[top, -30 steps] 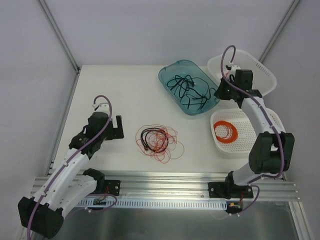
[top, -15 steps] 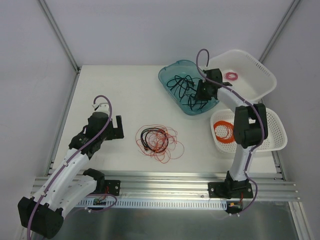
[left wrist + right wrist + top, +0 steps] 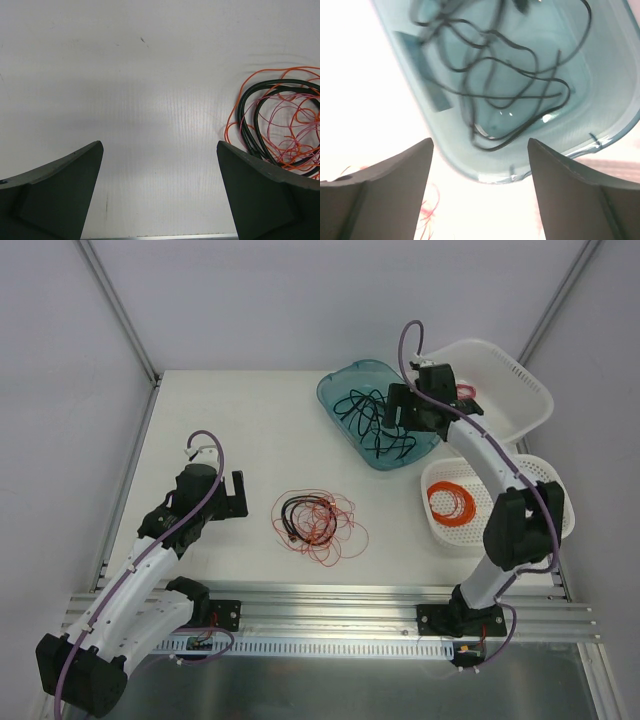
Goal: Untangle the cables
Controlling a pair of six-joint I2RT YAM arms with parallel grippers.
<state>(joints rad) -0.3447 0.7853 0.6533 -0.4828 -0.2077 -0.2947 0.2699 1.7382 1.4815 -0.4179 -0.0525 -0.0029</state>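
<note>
Cable tangle (image 3: 316, 524) is seen mid-table, bare tabletop (image 3: 250, 420) all round; pink strands are shown by both wrist views. Left gripper (image 3: 240, 495) is spread near it, empty. Right gripper (image 3: 392, 415) is spread over teal tray (image 3: 330, 398), empty.

Tangled cables (image 3: 256, 120) beside wide-spread hand (image 3: 159, 150)

The surface (image 3: 250, 440) looks matt white with a faint fine grain, the teal tub (image 3: 333, 390) on it is glossy see-through plastic, the baskets (image 3: 520, 380) right of the tub are white perforated plastic, and the cables (image 3: 318, 522) before the tub mix hair-thin red strands with a smooth, faintly shiny black one.
</note>
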